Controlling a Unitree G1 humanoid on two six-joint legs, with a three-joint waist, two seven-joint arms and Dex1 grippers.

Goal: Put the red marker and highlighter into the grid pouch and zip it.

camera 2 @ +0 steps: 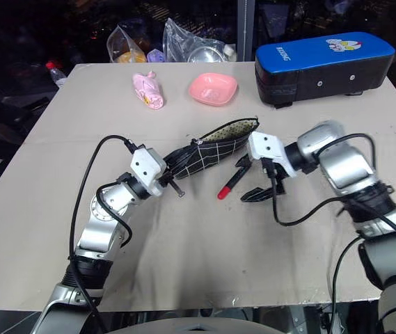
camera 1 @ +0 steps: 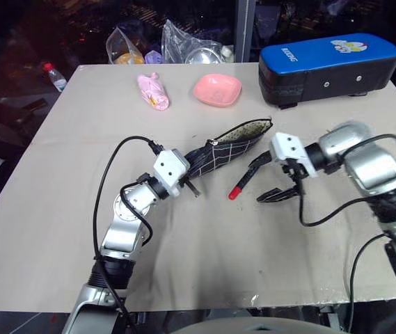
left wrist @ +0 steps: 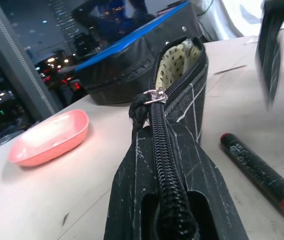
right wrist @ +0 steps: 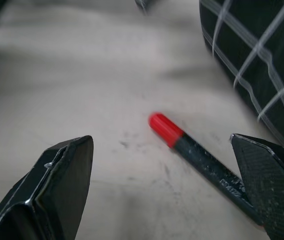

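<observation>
Grid pouch (camera 1: pixel 229 147) lies near the middle of the counter (camera 1: pixel 204 257), a black fabric case with white lines, slanting from near left to far right. Its far-right end gapes open and shows a pale dotted lining; what sits inside cannot be made out. The zipper runs along its upper edge, with the silver pull (left wrist: pixel 155 96) part way along. The left tool (camera 1: pixel 184 182) is clamped on the pouch's near-left end, fingers together on the fabric below the zipper.

Just to the right of the pouch, the red marker (camera 1: pixel 246 179) lies flat on the counter, its red tip toward the near side and its dark barrel pointing at the pouch's open mouth. The right tool (camera 1: pixel 273 179) hangs over it with its fingers (right wrist: pixel 64 190) spread wide apart, one on each side of the marker, holding nothing.

Farther back, a pink dish (camera 1: pixel 217 90) sits past the pouch, with a pink crumpled item (camera 1: pixel 153 91) to its left and a blue-and-black hard case (camera 1: pixel 327 67) at the far right. Clear plastic bags (camera 1: pixel 163 46) rest at the far edge, and a bottle with a red cap (camera 1: pixel 54 75) lies beyond the far-left corner.
</observation>
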